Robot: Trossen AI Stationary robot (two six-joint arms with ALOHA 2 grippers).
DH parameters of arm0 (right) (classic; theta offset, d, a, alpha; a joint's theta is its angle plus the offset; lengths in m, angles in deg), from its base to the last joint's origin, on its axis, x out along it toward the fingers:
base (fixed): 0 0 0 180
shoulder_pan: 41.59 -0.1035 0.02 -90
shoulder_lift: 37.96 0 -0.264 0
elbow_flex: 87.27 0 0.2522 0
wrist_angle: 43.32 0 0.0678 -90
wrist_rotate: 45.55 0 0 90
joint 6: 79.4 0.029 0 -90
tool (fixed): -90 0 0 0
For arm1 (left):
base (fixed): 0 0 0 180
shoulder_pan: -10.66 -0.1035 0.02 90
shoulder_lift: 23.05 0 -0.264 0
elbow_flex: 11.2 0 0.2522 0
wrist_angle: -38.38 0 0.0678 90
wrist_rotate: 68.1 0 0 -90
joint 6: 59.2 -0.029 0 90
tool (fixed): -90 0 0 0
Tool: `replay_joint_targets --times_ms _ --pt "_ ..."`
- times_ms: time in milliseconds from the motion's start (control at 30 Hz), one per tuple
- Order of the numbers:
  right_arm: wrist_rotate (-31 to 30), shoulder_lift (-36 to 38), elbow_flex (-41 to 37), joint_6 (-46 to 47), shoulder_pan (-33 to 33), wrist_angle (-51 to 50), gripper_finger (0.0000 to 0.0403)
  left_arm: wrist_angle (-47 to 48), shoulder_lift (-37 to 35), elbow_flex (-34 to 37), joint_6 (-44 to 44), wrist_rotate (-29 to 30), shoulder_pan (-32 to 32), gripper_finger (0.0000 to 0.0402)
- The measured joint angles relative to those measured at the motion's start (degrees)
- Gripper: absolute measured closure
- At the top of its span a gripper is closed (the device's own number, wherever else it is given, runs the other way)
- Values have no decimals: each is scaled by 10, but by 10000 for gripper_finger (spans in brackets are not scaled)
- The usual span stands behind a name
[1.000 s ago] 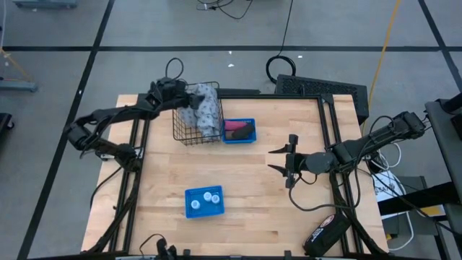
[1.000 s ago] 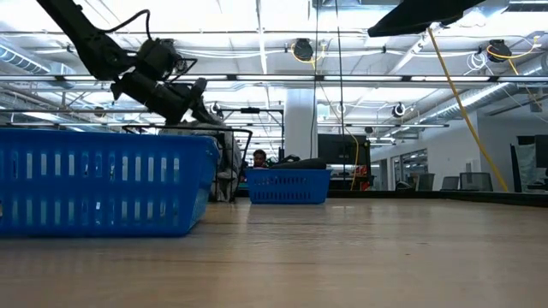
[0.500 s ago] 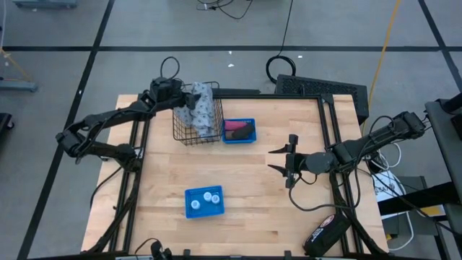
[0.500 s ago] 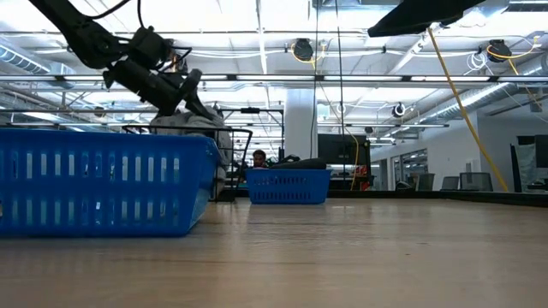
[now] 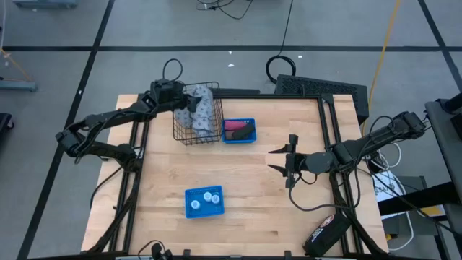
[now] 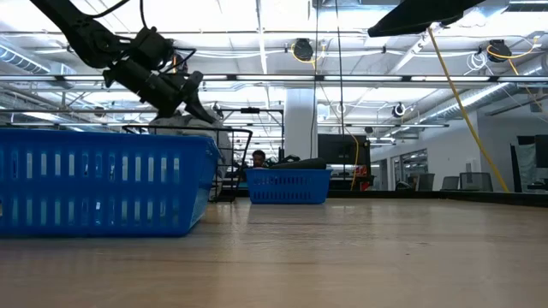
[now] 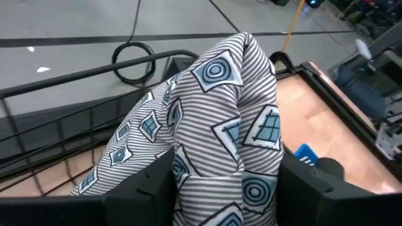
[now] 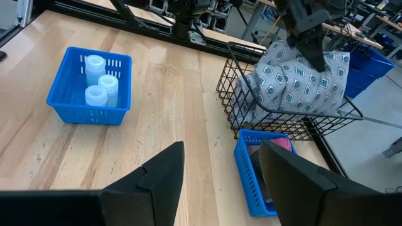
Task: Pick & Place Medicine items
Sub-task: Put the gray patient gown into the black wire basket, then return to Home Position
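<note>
Your overhead camera looks straight down; the low one sits level at the tabletop. Both share the wire basket (image 5: 196,115) with the wrist cameras.

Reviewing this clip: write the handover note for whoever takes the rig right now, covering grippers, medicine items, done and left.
Left gripper: over the wire basket at the table's far side, shut on the patterned cloth that lies in it.
Right gripper: open, empty, hovering over bare table right of centre.
Medicine items: three white bottles stand together in the near blue tray.
The far blue tray beside the basket holds a pink block and dark pieces.
Done: cannot tell whether the bottles were placed there.
Left: neither gripper is on a bottle; the cloth is not released.
</note>
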Motion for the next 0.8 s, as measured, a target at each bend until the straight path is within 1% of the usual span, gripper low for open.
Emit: replay_joint_targets --times_ms 100,300,467,633,800 --pt "0 0 0 0 0 0 207 10 0 0 -1 8 0 184" --pt "0 0 0 0 0 0 207 30 1 0 -16 35 2 123" --pt "0 0 0 0 0 0 207 19 -1 0 -24 43 8 88" --pt "0 0 0 0 0 0 207 6 -44 0 -23 43 2 72" --pt "0 0 0 0 0 0 207 11 -117 0 -29 43 -9 75"
